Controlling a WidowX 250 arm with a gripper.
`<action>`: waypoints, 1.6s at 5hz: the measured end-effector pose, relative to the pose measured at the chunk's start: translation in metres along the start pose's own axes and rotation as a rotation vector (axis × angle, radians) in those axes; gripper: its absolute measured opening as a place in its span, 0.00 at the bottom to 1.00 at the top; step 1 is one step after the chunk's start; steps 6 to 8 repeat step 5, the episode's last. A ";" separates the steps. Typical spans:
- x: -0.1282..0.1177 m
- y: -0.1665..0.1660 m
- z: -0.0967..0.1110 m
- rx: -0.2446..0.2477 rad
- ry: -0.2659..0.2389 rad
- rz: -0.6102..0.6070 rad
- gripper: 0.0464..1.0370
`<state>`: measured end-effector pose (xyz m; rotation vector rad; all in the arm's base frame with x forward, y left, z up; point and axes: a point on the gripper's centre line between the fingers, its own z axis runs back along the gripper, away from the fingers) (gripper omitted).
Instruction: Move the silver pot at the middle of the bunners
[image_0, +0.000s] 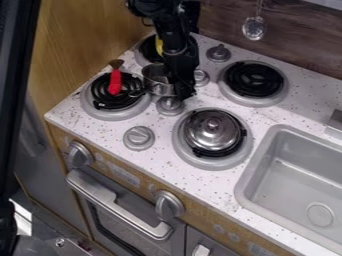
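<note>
The black gripper (182, 92) hangs over the stove, left of centre, pointing down. Directly at its left side is the small silver pot (158, 81), upright, its right part hidden behind the gripper. The pot is among the burners, close to the left front burner (117, 116), and its short handle points toward that burner. Whether the pot touches the counter I cannot tell.
A red-handled brush (115, 82) lies on the left front burner. A silver lidded pan (214, 130) sits on the right front burner. Grey knobs (139, 138) stand around the burners. Something yellow (159, 45) is at the back left burner. The sink (294, 175) is at right.
</note>
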<state>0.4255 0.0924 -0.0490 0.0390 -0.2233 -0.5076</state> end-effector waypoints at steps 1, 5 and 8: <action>0.012 -0.013 0.004 -0.013 0.032 -0.033 0.80; 0.041 -0.061 0.044 -0.033 0.154 0.080 0.96; 0.041 -0.061 0.044 -0.033 0.154 0.080 0.96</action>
